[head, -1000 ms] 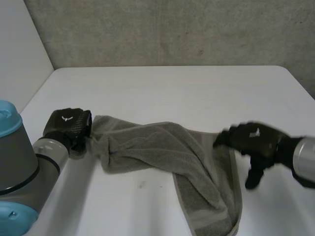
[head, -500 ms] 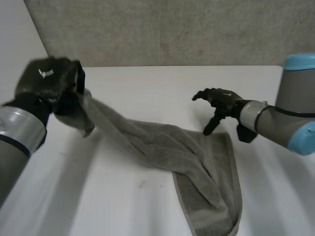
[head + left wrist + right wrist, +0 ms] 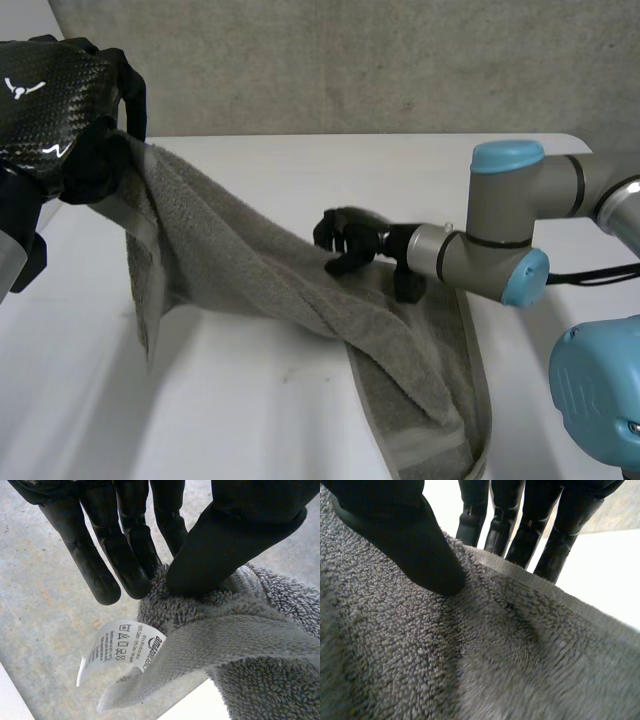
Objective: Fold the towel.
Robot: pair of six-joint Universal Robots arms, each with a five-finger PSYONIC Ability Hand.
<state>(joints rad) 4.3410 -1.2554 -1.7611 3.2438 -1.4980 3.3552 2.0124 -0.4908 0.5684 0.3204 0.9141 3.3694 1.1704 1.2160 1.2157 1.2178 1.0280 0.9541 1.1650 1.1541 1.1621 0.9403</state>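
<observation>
A grey-green towel (image 3: 240,270) hangs stretched from my raised left hand (image 3: 60,110) down to the white table (image 3: 300,180), where its far end lies bunched near the front edge. In the left wrist view my left hand (image 3: 225,540) pinches a towel corner (image 3: 260,645) between thumb and fingers, a white care label (image 3: 122,647) dangling just below. My right hand (image 3: 345,238) grips the towel's upper edge about midway along. Seen from the right wrist, its thumb (image 3: 405,535) presses on the towel (image 3: 470,655) and the fingers (image 3: 520,535) sit behind the hem.
My right arm (image 3: 510,230) reaches in across the table from the right, just above the towel's lower part. A grey concrete wall (image 3: 350,60) stands behind the table. Bare table surface lies at the back and at the front left.
My left hand has risen high toward the camera, pulling the towel corner up off the table. My right hand swept left to the towel's edge and closed on it.
</observation>
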